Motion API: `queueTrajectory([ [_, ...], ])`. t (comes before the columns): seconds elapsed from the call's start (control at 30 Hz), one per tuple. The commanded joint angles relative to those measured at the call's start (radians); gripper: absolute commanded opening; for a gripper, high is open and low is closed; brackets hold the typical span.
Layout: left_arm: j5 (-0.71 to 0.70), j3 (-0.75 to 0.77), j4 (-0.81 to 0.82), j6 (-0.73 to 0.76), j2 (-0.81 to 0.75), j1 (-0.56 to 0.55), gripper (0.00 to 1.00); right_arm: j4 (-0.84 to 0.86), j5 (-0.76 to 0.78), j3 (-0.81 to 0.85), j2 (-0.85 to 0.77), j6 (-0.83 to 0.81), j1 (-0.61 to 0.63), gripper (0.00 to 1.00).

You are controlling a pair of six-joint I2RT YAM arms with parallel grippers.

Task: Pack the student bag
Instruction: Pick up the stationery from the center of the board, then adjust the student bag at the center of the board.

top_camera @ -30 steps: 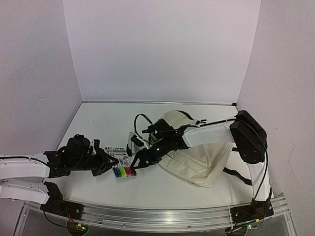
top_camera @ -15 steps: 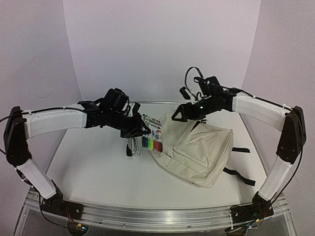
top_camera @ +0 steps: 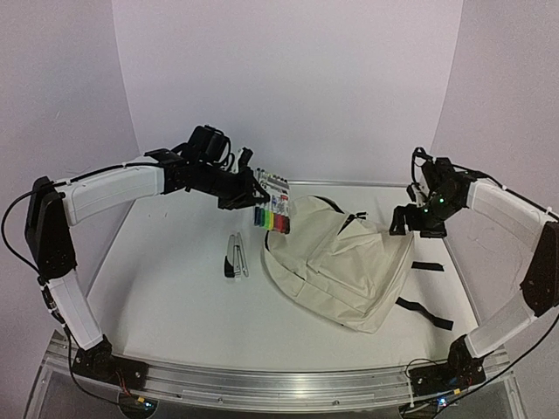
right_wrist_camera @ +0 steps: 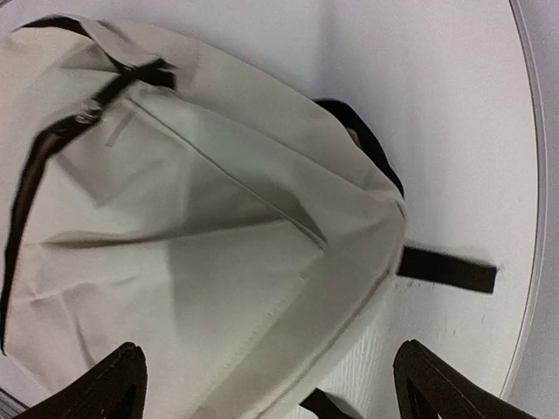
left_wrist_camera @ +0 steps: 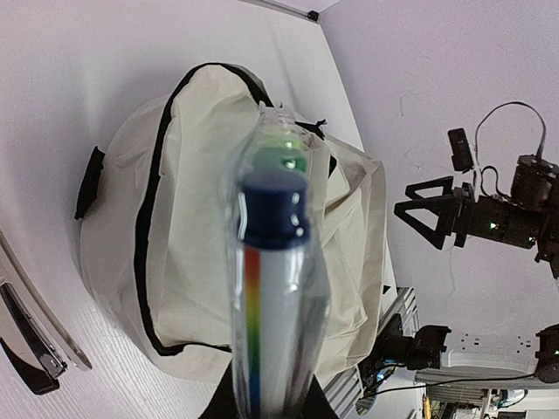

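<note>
Cream student bag [top_camera: 341, 271] lying flat on table [top_camera: 166, 297] right of centre, left jaws clamped on clear marker pack [top_camera: 272, 205] raised near its far-left edge, right jaws spread wide, empty, above its far-right corner.

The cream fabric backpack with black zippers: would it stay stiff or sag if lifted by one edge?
The cream fabric backpack would probably sag: its cloth lies creased and flat. It looks light, seemingly nearly empty. Its loose black straps may dangle.
</note>
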Motion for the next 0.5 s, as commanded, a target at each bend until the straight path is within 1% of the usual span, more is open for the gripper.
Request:
queueTrajectory([
  [0.0,0.011,0.055,-0.009,0.038,0.013,-0.006,0.0,-0.083,-0.177,-0.082,-0.029,0.116,-0.025,0.98],
  [0.1,0.004,0.057,-0.011,0.038,0.012,-0.004,0.0,-0.045,-0.314,-0.125,-0.024,0.189,-0.026,0.98],
  [0.17,-0.004,0.052,-0.006,0.031,0.005,-0.002,0.0,-0.01,-0.369,-0.147,-0.006,0.212,-0.025,0.97],
  [0.23,-0.011,0.042,-0.001,0.024,-0.004,0.001,0.0,0.014,-0.375,-0.152,0.026,0.19,-0.025,0.88],
  [0.3,-0.015,0.029,0.005,0.017,-0.012,0.003,0.0,0.016,-0.29,-0.14,0.061,0.111,-0.025,0.69],
  [0.33,-0.017,0.024,0.007,0.014,-0.016,0.004,0.0,0.012,-0.232,-0.135,0.082,0.094,-0.032,0.58],
  [0.4,-0.019,0.017,0.008,0.012,-0.022,0.007,0.0,0.0,-0.214,-0.123,0.129,0.079,-0.065,0.31],
  [0.43,-0.021,0.017,0.005,0.013,-0.024,0.008,0.0,-0.002,-0.205,-0.102,0.143,0.061,-0.069,0.2],
  [0.47,-0.024,0.017,0.002,0.013,-0.027,0.009,0.0,-0.002,-0.193,-0.076,0.153,0.033,-0.07,0.11],
])
